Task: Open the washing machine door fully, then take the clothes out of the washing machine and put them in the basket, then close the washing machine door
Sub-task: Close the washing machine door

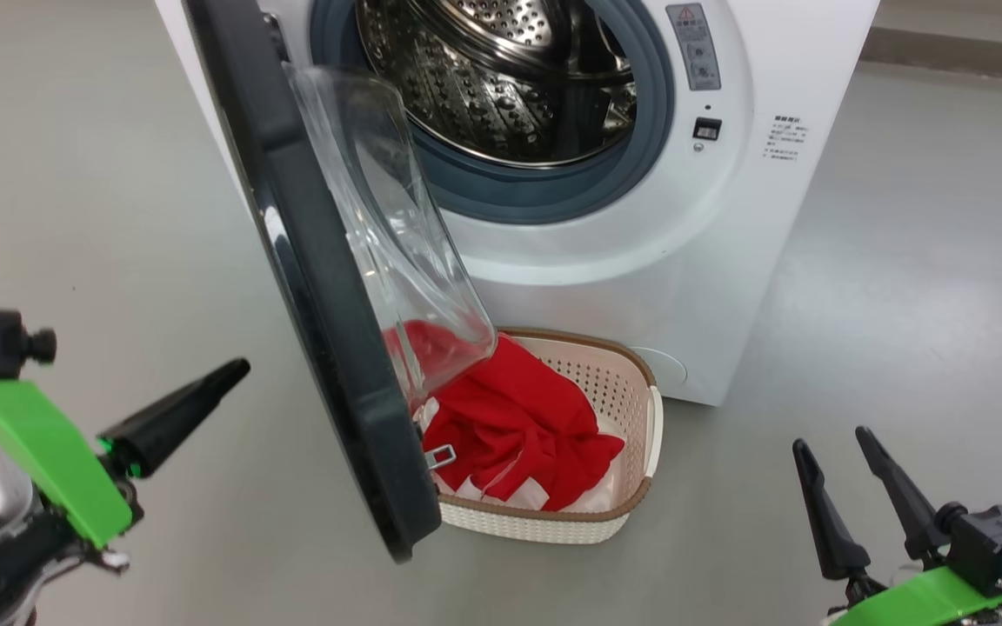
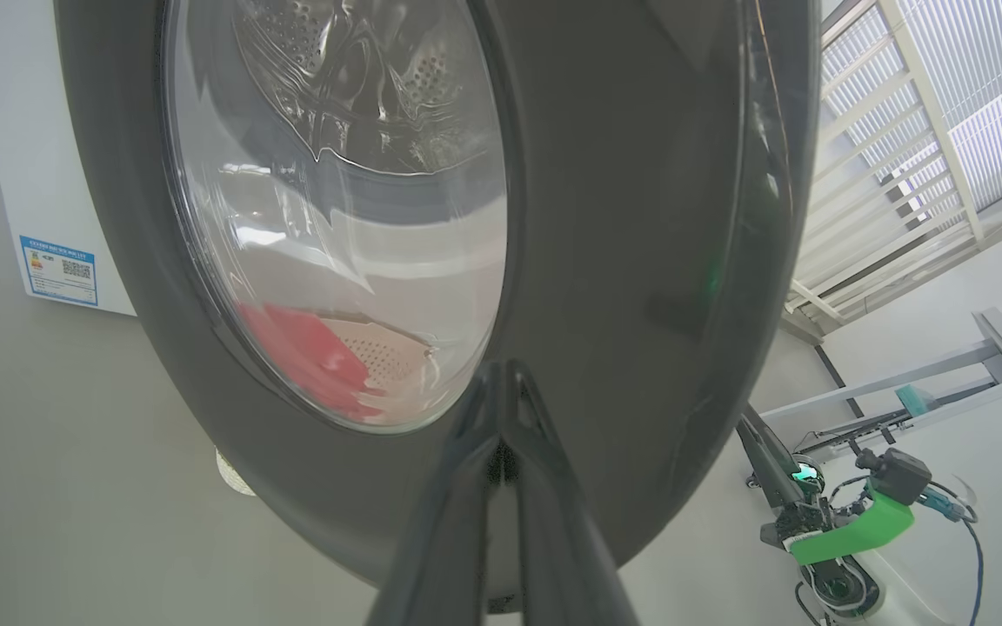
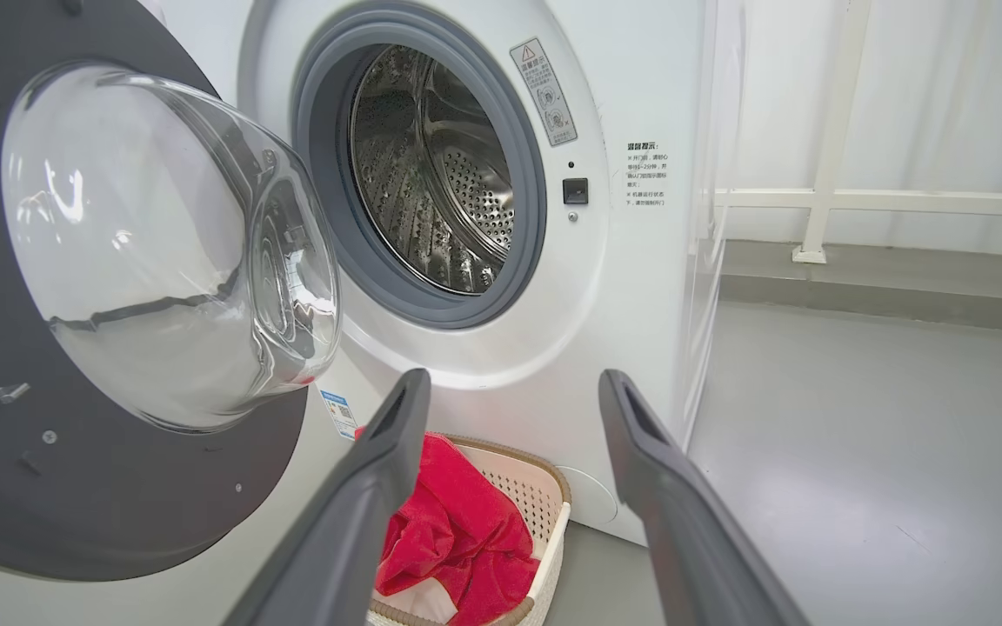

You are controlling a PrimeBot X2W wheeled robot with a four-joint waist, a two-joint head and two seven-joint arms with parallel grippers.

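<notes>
Two grippers before washing machine: left gripper pinched together beside outer face of half-open washing machine door; right gripper spread wide, empty. Red clothes heaped in basket on floor at machine's foot. Warning-triangle sticker beside drum; blue label with QR code; print unreadable.

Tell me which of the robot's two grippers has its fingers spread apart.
The right gripper: its two fingers stand wide apart, empty. The left gripper has its fingers pressed together, pointing at the washing machine door.
</notes>
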